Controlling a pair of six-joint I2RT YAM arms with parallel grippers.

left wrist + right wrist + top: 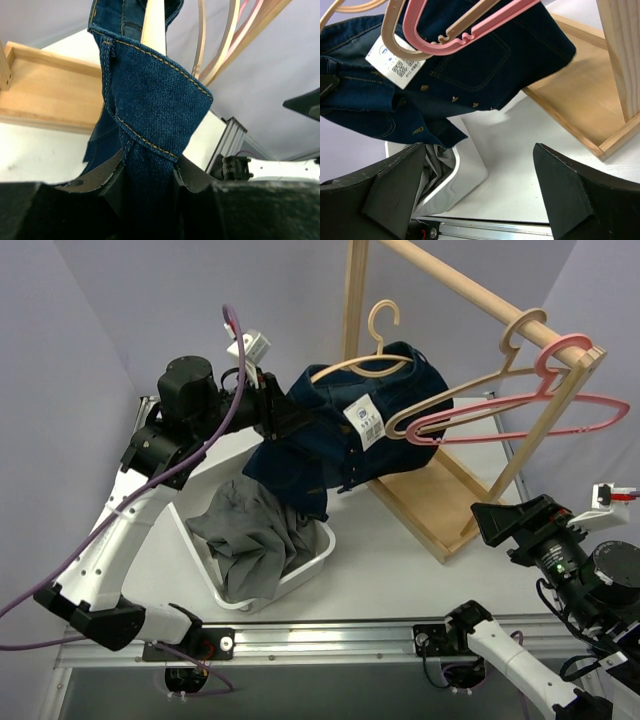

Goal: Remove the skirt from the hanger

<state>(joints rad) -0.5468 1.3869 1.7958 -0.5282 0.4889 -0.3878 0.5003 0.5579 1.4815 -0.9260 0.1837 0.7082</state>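
We saw left gripper (149, 172) pinching folded edge of dark blue denim skirt (350, 430). Skirt hung on beige wooden hanger (372, 361) beside wooden rack (440, 515). Long axis ran rightward from jaws. Right gripper (480, 172) spread, empty, well apart. We judged left arm nearer.

Print on tag (365, 425) too small to read, hanger (372, 360) ends hidden under skirt (320, 445), rack (352, 300) top cut off

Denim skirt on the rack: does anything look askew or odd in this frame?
Yes. The skirt hangs bunched and slanted, stretched toward the left pincer, which is clamped on a fold of denim. Its hanger is tilted, and its hook seems to be off the wooden rail.
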